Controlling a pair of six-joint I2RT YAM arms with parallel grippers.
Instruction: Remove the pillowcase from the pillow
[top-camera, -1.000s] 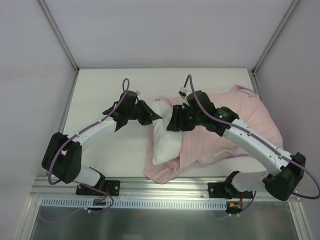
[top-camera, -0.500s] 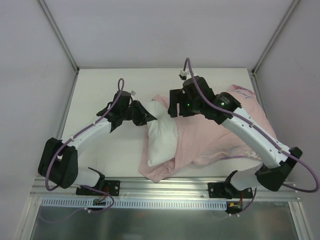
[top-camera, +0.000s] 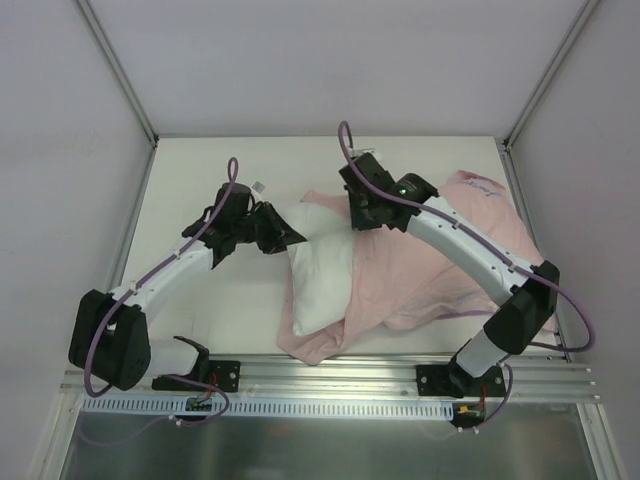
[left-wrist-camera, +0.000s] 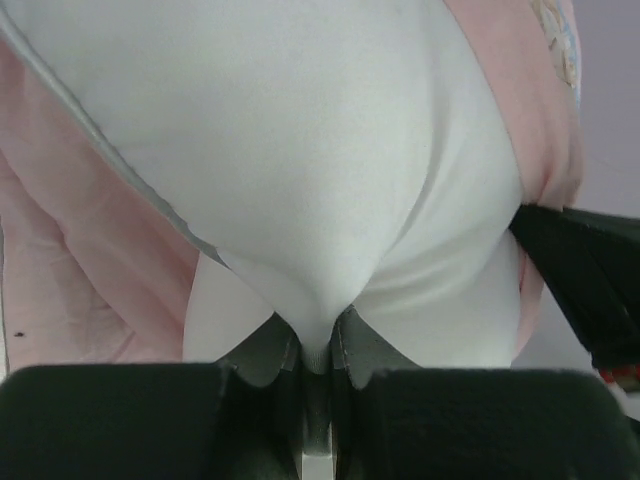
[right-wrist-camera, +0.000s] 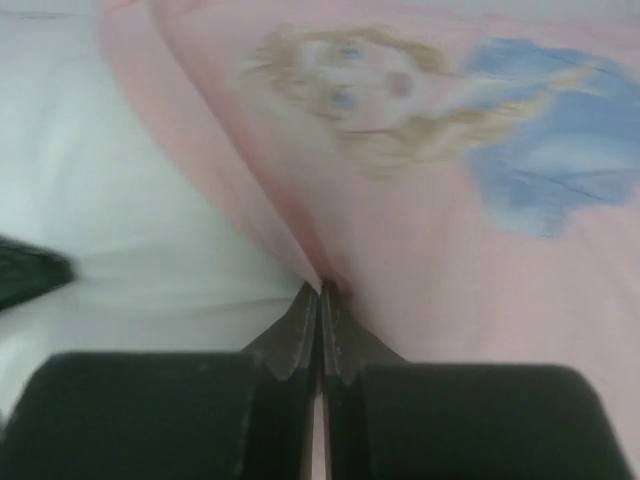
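**Left end effector (top-camera: 288, 232) clamped on pillow (top-camera: 325, 270); right end effector (top-camera: 360, 222) clamped on pillowcase (top-camera: 440, 260)**

Top external view. The exposed white part of the pillow is held up off the tabletop (top-camera: 200, 180) at its far end, between the two arms. Its far-left corner is at the tips of the left end effector, and the white body runs from there toward the near edge. The right end effector sits at the line where pink fabric meets white, just beside the pillow's far-right edge. The pillowcase, pale side out, spreads to the right of that end effector. It also shows beneath the pillow's near end and along its left side. The two end effectors are near each other, with the pillow's far end between them.

Left wrist view. The fingers (left-wrist-camera: 270, 355) are pressed together on a pinch of white pillow fabric. The pillow bulges directly ahead of them, drawn into creases toward the grip. Pink pillowcase shows to the left of the bulge and at the upper right. A dark part of the other arm sits at the right edge.

Right wrist view. The fingers (right-wrist-camera: 295, 335) are closed with no gap showing, and a fold of the pink pillowcase runs into their tips. Ahead and to the right lies a blurred printed figure (right-wrist-camera: 350, 90) with yellow hair and a blue patch beside it. White pillow lies to the left of the tips. A dark shape at the left edge cannot be identified.
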